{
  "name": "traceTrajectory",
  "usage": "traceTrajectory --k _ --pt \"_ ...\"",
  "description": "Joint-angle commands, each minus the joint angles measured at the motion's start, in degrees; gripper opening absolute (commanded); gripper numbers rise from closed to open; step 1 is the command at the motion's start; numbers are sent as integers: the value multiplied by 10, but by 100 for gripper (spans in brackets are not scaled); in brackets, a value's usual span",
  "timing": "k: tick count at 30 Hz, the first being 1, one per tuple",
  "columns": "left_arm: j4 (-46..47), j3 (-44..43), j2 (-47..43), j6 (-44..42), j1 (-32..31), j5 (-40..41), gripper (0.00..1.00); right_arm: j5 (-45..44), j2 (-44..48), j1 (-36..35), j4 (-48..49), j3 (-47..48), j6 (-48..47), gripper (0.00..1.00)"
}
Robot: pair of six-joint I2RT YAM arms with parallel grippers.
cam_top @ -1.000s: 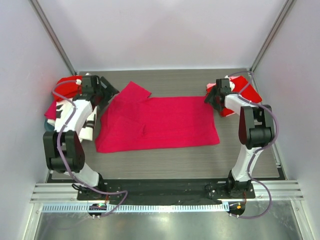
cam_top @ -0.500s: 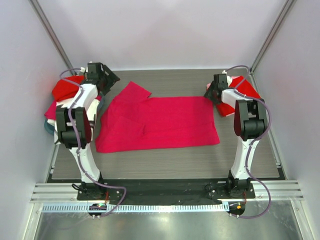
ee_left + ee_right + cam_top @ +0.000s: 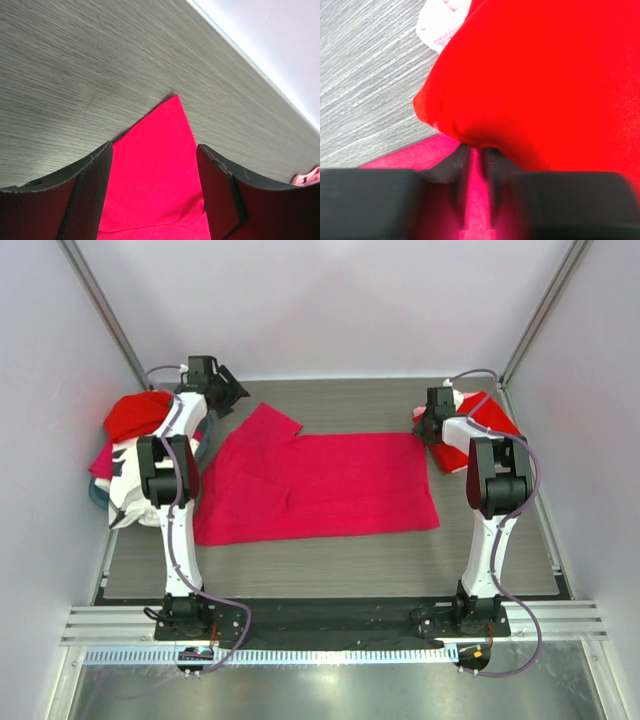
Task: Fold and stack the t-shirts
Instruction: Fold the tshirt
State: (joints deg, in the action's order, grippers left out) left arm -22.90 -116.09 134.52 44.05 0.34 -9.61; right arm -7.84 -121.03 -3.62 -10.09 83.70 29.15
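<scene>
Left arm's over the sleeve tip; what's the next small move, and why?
Probably lower the left gripper and close on the sleeve tip of the crimson shirt: its jaws stand open astride that tip, gripping nothing.

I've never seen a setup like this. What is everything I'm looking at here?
crimson-pink t-shirt: one, crimson-pink, spread flat mid-table
left pile: count unclear, red plus white with black print, table's left edge
right pile: count unclear, red with a pale pink bit, far right corner
teal basket: one, teal, only a sliver shows under the left pile
table: one, grey wood-grain
left gripper: one, black, open over a sleeve corner
right gripper: one, black, fingers nearly together beside the right pile
</scene>
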Motion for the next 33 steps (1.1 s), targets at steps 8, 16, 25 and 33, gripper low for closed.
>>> traceTrajectory --k 8,16,25,33 --pt "7 -39 54 -18 2 -53 68 3 3 0 32 11 -8 10" --pt "-14 -78 99 -21 -27 -42 65 28 11 0 36 6 -3 9" --pt "-46 -89 112 -28 -30 -39 47 40 20 2 37 5 -1 5" --pt "-49 -96 102 -42 -30 1 0 48 26 1 32 5 3 3"
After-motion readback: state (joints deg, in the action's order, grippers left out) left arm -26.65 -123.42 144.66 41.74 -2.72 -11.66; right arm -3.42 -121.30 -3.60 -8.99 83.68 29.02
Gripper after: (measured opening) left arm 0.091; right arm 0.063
